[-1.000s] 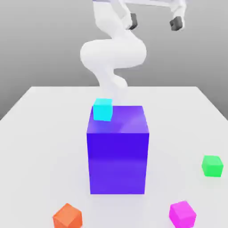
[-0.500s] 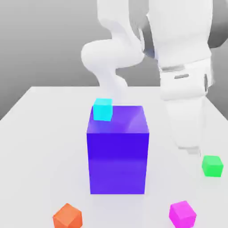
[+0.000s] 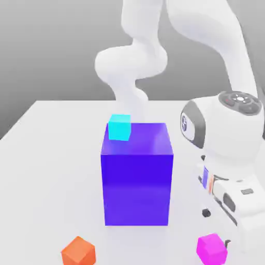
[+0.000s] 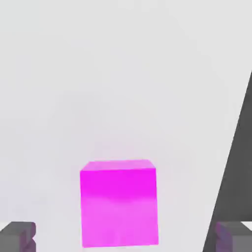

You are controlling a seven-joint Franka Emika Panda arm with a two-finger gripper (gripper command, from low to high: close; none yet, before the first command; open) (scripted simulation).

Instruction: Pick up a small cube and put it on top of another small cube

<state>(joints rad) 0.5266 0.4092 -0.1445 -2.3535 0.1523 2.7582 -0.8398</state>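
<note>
Claw Held Wide Above Magenta Cube

The magenta cube (image 3: 211, 249) is seen on the white table (image 3: 57, 171), near the near edge at the exterior view's right. Over it the claw (image 3: 217, 227) is lowered, its two fingers (image 4: 17, 237) spread wide, and nothing is held between them. In the hand view the cube is framed between the two fingertips, with a gap left on either side; how far above the cube they are carried cannot quite be judged. The white arm (image 3: 220, 26) is arched over from the back of the table and bent down at the exterior view's right.

At the middle of the table a big blue-violet block (image 3: 136, 189) is stood upright. On its top, at the back corner toward the exterior view's left, a small cyan cube (image 3: 119, 127) is rested. An orange cube (image 3: 78, 252) is placed near the near edge, toward the exterior view's left, well apart from the magenta one and turned at an angle.
</note>
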